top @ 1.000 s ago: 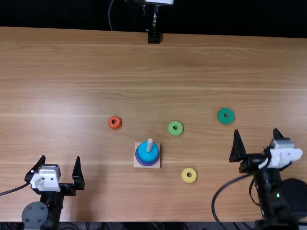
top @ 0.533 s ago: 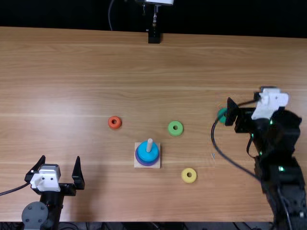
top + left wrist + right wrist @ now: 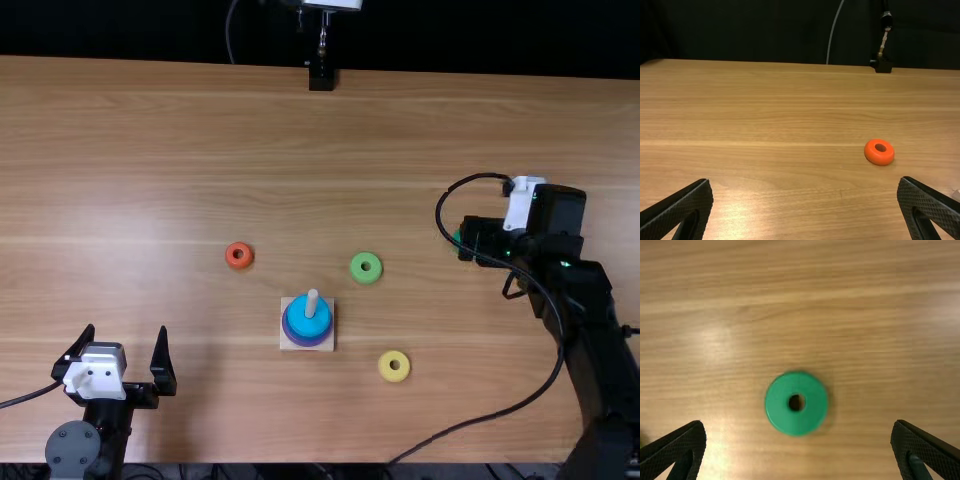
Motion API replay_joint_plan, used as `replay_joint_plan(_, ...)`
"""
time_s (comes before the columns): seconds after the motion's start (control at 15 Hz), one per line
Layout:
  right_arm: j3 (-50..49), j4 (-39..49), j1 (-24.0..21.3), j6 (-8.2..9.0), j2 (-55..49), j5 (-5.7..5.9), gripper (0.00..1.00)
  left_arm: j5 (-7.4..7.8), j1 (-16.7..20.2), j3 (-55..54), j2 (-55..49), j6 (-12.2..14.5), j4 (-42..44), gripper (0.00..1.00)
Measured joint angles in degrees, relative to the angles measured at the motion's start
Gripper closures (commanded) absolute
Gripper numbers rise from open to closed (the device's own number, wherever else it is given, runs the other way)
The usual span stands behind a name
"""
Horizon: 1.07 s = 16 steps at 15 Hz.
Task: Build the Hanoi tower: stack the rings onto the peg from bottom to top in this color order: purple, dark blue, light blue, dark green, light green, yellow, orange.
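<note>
- Top view: a light brown wooden table (image 3: 200, 150) lies before a dark background, with a black stand (image 3: 321, 76) at the far edge.
- On a pale square base (image 3: 330, 345), left of the table's middle and toward the near side, the peg (image 3: 312, 298) stands upright. The purple ring (image 3: 299, 339) is low on it and the light blue ring (image 3: 303, 322) on top; whether the dark blue one lies between, I cannot tell.
- Loose and flat lie the orange ring (image 3: 239, 256), the light green ring (image 3: 366, 268) and the yellow ring (image 3: 394, 367). The dark green ring (image 3: 456, 241) is mostly hidden by the right gripper (image 3: 478, 238).
- The left gripper (image 3: 128, 332) is near the near edge, well apart from the rings, wide open and empty.
- Left wrist view: wood, with dark cloth behind. The orange ring lies beyond the left gripper's widely parted fingers (image 3: 930, 200).
- Right wrist view: bare wood grain all around. The dark green ring lies on it, untouched; the right gripper (image 3: 798, 423) is spread wide and holds nothing.
</note>
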Motion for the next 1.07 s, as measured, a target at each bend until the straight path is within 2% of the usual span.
replay_joint_plan(0.47, 5.33, -0.98, 0.00, -0.52, 9.92, 0.00, 0.00, -0.02, 0.00, 0.02, 0.02, 0.02, 0.02, 0.00)
replay_joint_plan(1.07, 8.85, -1.25, 0.02, -0.57, 15.37, 0.02, 0.00, -0.04, -0.02, 0.02, 0.00, 0.02, 0.00, 0.00)
